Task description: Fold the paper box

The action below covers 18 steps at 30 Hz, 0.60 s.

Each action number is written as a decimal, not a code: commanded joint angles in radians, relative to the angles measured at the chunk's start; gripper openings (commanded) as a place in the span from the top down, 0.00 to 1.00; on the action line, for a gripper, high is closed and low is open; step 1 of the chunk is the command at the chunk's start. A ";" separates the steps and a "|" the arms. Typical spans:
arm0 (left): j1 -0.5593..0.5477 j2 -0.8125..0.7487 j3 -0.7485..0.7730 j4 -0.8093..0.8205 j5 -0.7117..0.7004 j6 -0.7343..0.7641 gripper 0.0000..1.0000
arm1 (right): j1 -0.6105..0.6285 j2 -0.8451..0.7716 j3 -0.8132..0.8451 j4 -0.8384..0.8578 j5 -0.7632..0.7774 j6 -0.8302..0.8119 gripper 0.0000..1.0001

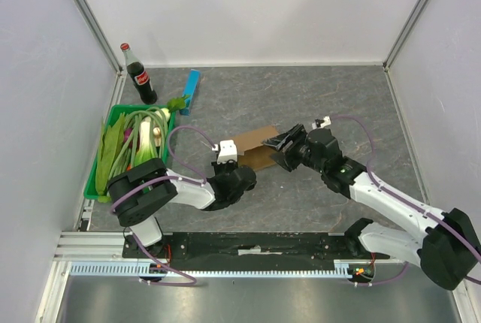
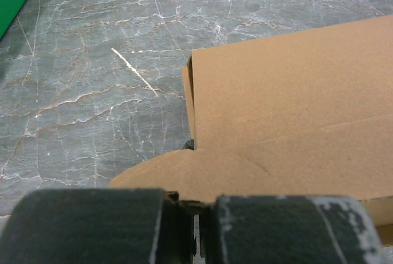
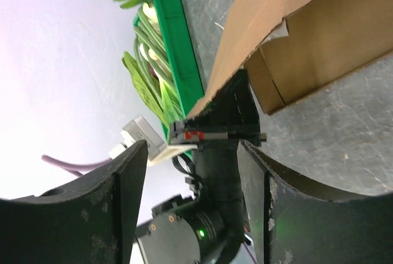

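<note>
The paper box (image 1: 255, 145) is a brown cardboard blank lying partly folded on the grey table's middle. In the left wrist view it (image 2: 288, 110) fills the right half, with a rounded flap at the bottom. My left gripper (image 1: 242, 165) is at the box's near left edge, and its jaws (image 2: 195, 205) are shut on that flap. My right gripper (image 1: 279, 145) is open at the box's right end, holding nothing. In the right wrist view its gap (image 3: 191, 147) is wide, the box (image 3: 319, 37) stands raised at the upper right, and the left arm shows between the fingers.
A green tray (image 1: 101, 180) of leafy green stalks sits at the left edge. A cola bottle (image 1: 139, 75) and a slim blue bar (image 1: 192, 90) stand behind it. White walls close in the table on three sides.
</note>
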 commanded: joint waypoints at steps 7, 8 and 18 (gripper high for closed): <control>-0.010 0.044 -0.001 -0.101 -0.052 -0.078 0.98 | 0.040 0.130 0.015 0.133 0.161 0.127 0.35; -0.012 0.042 -0.003 -0.092 -0.051 -0.069 0.98 | 0.039 0.142 0.017 0.135 0.171 0.125 0.36; -0.042 0.007 -0.050 0.080 0.021 0.101 0.83 | 0.040 0.300 -0.028 0.323 0.167 0.177 0.83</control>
